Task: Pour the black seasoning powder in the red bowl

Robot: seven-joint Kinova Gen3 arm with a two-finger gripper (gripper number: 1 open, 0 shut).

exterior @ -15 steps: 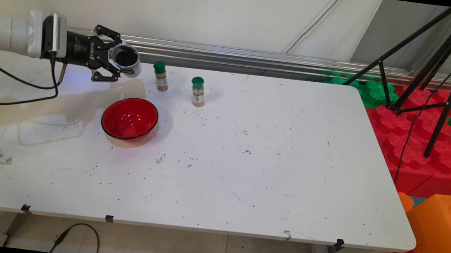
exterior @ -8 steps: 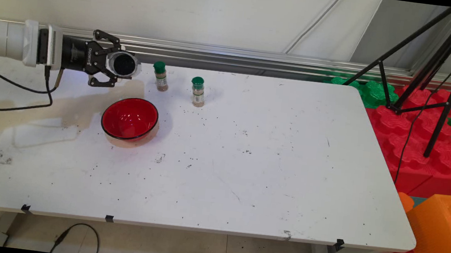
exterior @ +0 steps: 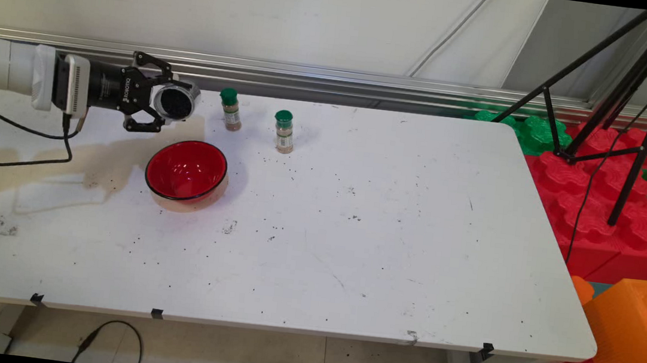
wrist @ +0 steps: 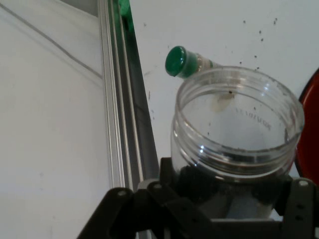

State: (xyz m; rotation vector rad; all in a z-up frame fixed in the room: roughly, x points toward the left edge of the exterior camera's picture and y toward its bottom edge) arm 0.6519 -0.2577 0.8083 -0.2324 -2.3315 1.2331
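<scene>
My gripper [exterior: 166, 102] is shut on a clear open jar [exterior: 175, 101], held on its side above the table's far left with its mouth turned toward the camera. In the hand view the clear jar [wrist: 234, 134] fills the space between the fingers, with dark specks clinging to its wall. Just below and right of it on the table stands a red bowl [exterior: 186, 170]; its rim shows at the hand view's right edge as the red bowl [wrist: 308, 129]. A green-capped spice bottle [exterior: 230, 109] stands right of the jar, seen behind it as the spice bottle [wrist: 185, 61].
A second green-capped spice bottle [exterior: 283, 131] stands farther right. Dark specks dot the white table [exterior: 390, 230]. A metal rail [exterior: 340, 78] runs along the wall. Black tripod legs [exterior: 615, 98] and red and green foam blocks [exterior: 605, 193] stand at the right; an orange block [exterior: 631, 346] is near.
The gripper has drawn back slightly to the left and dropped a little, and the jar has rolled so its mouth faces the camera more squarely.
</scene>
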